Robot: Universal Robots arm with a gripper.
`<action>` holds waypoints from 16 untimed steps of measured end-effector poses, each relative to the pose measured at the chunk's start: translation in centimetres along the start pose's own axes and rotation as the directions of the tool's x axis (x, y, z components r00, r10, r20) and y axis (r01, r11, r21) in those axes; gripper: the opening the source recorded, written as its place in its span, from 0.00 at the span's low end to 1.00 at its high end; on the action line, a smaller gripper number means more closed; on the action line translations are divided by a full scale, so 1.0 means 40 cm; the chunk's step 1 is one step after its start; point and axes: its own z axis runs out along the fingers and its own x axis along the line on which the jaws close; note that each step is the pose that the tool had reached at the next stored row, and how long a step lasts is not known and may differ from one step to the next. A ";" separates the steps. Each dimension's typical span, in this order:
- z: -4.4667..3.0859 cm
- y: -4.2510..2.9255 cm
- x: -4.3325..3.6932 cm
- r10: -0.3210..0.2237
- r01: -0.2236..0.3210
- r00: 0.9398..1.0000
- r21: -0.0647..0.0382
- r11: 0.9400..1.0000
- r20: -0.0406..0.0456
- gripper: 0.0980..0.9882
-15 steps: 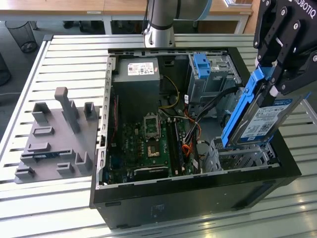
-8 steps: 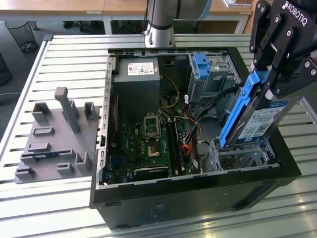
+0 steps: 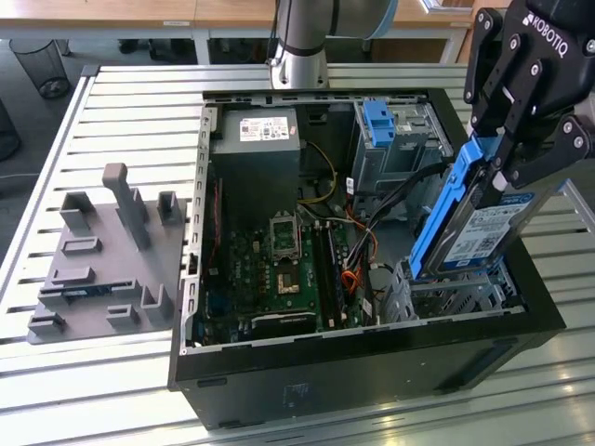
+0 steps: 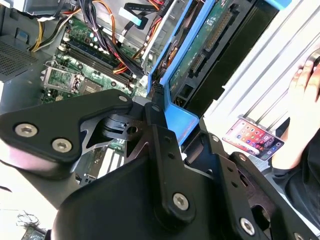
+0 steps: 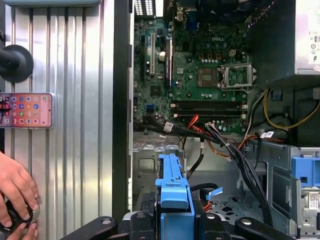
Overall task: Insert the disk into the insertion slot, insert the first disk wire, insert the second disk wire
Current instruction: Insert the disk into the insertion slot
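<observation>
My gripper [image 3: 497, 153] is shut on the disk [image 3: 476, 232], a silver-grey drive with a white label in a blue carrier. I hold it steeply tilted at the exterior view's right. Its lower end reaches the top of the insertion slot [image 3: 460, 295], a low silver perforated cage in the case's front right corner; I cannot tell whether they touch. In the second wrist view the fingers [image 4: 155, 135] clamp the blue carrier [image 4: 181, 117], and the disk's green underside [image 4: 200, 50] faces the camera. The first wrist view has the carrier [image 5: 172, 197] above the cage floor [image 5: 230, 205]. Loose black and orange wires [image 3: 372, 237] hang beside the slot.
The open black case [image 3: 372, 372] holds a green motherboard [image 3: 279, 269], a power supply [image 3: 256, 135] and a taller grey cage with a blue bracket [image 3: 386, 139]. A grey fixture plate [image 3: 102, 260] lies at the exterior view's left. A phone [image 5: 26, 110] and a person's hand [image 5: 15, 192] rest on the slatted table.
</observation>
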 end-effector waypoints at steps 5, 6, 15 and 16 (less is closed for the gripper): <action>0.006 0.001 -0.004 0.000 0.000 1.000 0.000 1.000 0.000 0.30; 0.007 0.001 -0.005 0.000 0.000 1.000 0.000 1.000 0.000 0.30; 0.018 0.003 -0.011 0.000 0.000 1.000 0.000 1.000 0.000 0.30; 0.020 0.003 -0.012 0.000 0.000 1.000 0.000 1.000 0.000 0.30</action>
